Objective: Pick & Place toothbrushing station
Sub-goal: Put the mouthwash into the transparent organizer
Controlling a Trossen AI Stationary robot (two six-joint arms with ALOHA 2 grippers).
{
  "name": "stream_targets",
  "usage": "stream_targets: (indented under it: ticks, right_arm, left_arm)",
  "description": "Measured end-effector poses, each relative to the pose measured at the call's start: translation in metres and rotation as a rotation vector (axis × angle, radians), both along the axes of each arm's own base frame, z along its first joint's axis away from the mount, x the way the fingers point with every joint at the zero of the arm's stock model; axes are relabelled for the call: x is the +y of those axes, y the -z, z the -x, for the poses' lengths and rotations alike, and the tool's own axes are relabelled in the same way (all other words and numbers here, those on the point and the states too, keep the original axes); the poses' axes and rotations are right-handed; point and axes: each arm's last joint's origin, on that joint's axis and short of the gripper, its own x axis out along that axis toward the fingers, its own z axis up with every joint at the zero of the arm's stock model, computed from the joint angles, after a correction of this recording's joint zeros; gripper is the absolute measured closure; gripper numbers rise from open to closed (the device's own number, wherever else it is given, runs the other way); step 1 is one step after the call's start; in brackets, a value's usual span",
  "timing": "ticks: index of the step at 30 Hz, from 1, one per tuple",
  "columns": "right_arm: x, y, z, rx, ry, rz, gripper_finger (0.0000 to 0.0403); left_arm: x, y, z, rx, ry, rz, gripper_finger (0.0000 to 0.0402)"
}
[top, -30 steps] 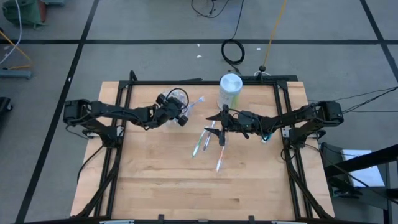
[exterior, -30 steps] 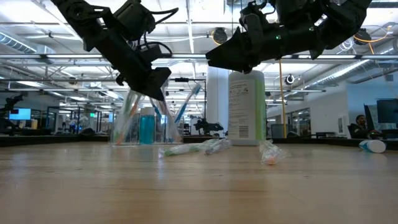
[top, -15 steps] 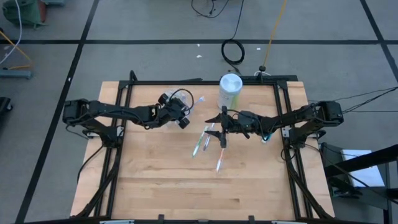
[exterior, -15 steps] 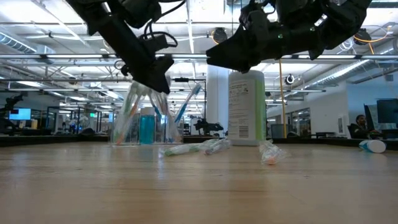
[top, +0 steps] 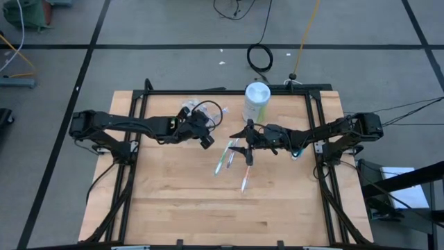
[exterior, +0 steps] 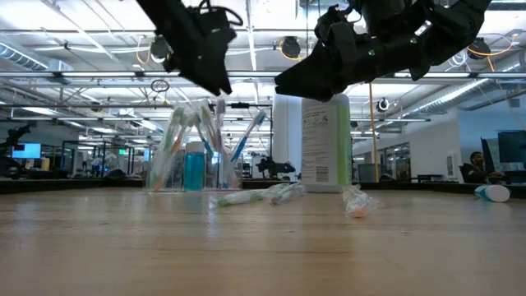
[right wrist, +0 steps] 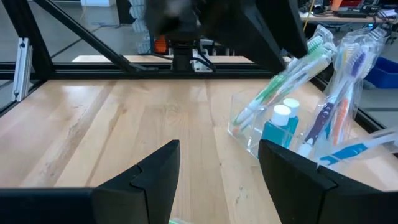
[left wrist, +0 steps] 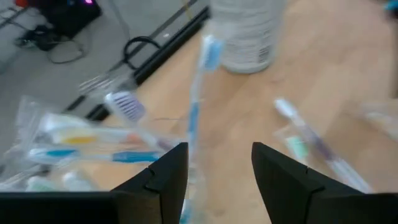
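Observation:
The toothbrushing station is a small clear cup (exterior: 191, 164) (right wrist: 249, 127) standing on the table, with several toothbrushes and a teal tube (right wrist: 278, 127) upright in it. A blue-headed toothbrush (left wrist: 198, 99) leans out of it. My left gripper (top: 207, 139) (exterior: 219, 80) hangs open above the cup and a little to its right, fingers (left wrist: 168, 177) apart with nothing between them. My right gripper (top: 243, 142) (right wrist: 217, 180) hovers open over loose toothbrushes (top: 220, 161) lying flat on the table.
A tall pale-green canister (top: 256, 101) (exterior: 325, 144) with a white lid stands at the far edge, right of the cup. Wrapped toothbrushes (exterior: 256, 196) (exterior: 357, 202) lie mid-table. The near half of the wooden table (top: 208, 215) has free room.
My left gripper has risen from the cup's rim to well above it and moved a little toward the table's right edge. The cup and its toothbrushes stay standing where they were. My right arm has kept still.

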Motion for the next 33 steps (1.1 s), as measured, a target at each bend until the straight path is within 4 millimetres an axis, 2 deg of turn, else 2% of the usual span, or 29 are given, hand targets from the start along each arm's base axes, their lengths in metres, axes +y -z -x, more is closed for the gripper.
stream_targets:
  ticks: [10,18,22,25,29,33]
  right_arm:
    - [0.0,0.0,0.0,0.0,0.0,0.0,0.019]
    - [0.003,0.008,0.007,0.148,-0.017,0.027,0.019]
    - [0.014,0.003,0.025,0.283,-0.07,0.068,0.0191]
    - [0.024,-0.007,0.047,0.388,-0.126,0.1,0.0195]
    - [0.034,-0.02,0.075,0.541,-0.176,0.107,0.0201]
    - [0.039,-0.024,0.097,0.726,-0.174,0.095,0.0202]
  left_arm:
    - [-0.029,-0.026,-0.009,-0.05,0.251,0.155,0.0218]
    - [-0.042,-0.026,-0.007,-0.045,0.266,0.198,0.0218]
    - [-0.045,-0.022,-0.003,0.009,0.267,0.207,0.0218]
    - [-0.046,-0.02,-0.001,0.045,0.277,0.198,0.0218]
    - [-0.043,-0.021,-0.001,0.037,0.266,0.181,0.0218]
    - [-0.038,-0.023,-0.003,0.016,0.215,0.133,0.0218]
